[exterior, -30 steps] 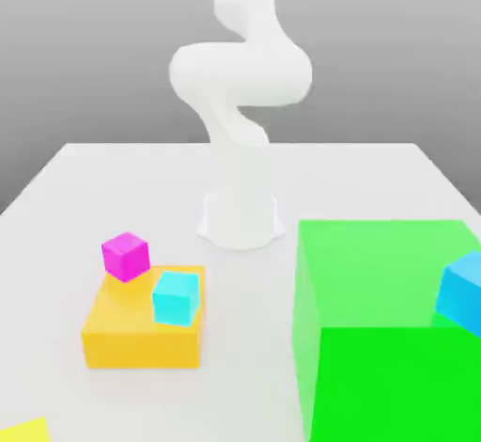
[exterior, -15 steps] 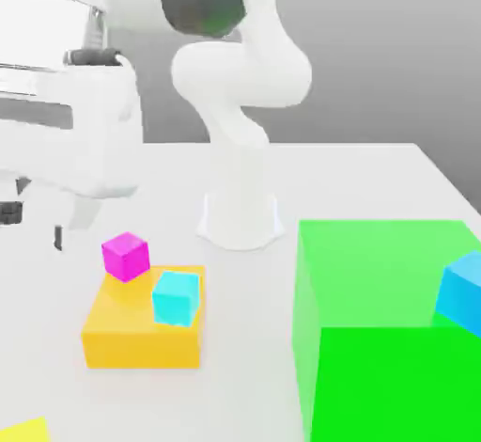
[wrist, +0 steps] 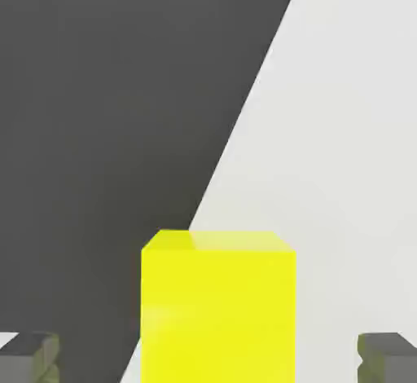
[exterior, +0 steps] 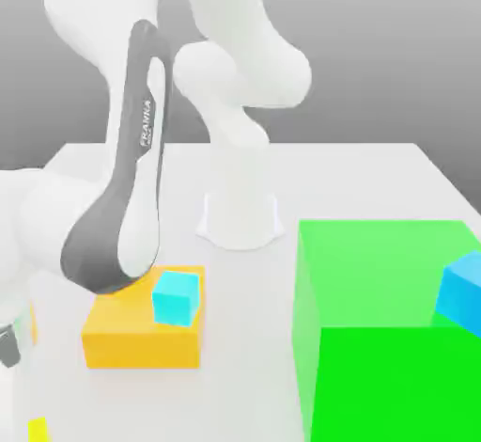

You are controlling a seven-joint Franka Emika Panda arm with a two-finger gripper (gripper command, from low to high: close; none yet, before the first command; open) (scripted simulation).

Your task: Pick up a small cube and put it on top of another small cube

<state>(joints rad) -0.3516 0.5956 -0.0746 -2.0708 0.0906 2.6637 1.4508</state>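
Arm swung down since prev. frame, now across ext. view's left, hiding magenta cube. Yellow cube (wrist: 217,308) sits at tabletop (wrist: 342,129) edge; in ext. view it peeks at 7 o'clock corner. Hand view: end effector (wrist: 213,355) wide open, fingers (wrist: 28,357) either side of yellow cube, not touching. Ext. view adds cyan cube (exterior: 177,297) atop orange block (exterior: 141,332), green block (exterior: 395,337) at 4 o'clock.

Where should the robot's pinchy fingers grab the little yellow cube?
Probably on its two flat opposite side faces, coming straight down from above. In the hand view the yellow cube sits squarely between the open gripper, with one fingertip off each side and a gap on both. Those parallel faces give the pads an even hold.
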